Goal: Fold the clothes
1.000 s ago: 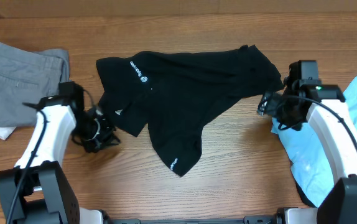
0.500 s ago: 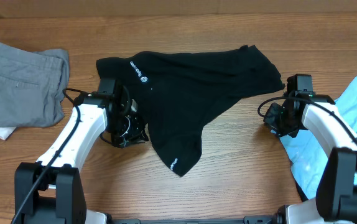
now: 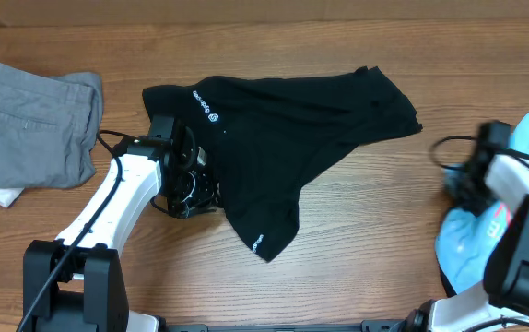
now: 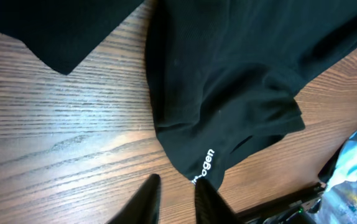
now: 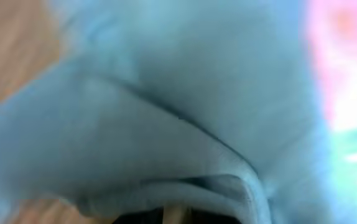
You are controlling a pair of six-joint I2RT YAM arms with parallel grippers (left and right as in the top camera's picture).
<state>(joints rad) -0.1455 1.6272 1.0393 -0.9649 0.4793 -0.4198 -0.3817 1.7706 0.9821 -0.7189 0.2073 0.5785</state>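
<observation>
Surface: a brown wooden table (image 3: 338, 240) with clear grain, seen from above.
Main garment: the black shirt (image 3: 283, 129) lies spread but crumpled in the middle of the table, with small white logo marks (image 3: 205, 106) on it.
Lower corner: one corner of the black shirt points toward my base and carries white lettering (image 4: 204, 165).
My left gripper (image 4: 177, 199): at the left edge of the black shirt, low over the wood. My two fingers are a little spread and only bare wood shows between them. The lettered corner is just beside one finger.
My right gripper (image 3: 461, 187): well to the right of the black shirt, at the light blue T-shirt (image 3: 463, 244). My wrist view is only blurred blue cloth, so I cannot tell how the fingers stand.
Red print (image 3: 502, 214): on the light blue T-shirt, beside my right arm.
Other cloth: grey trousers (image 3: 25, 124) lie folded, well to the left of the black shirt.
</observation>
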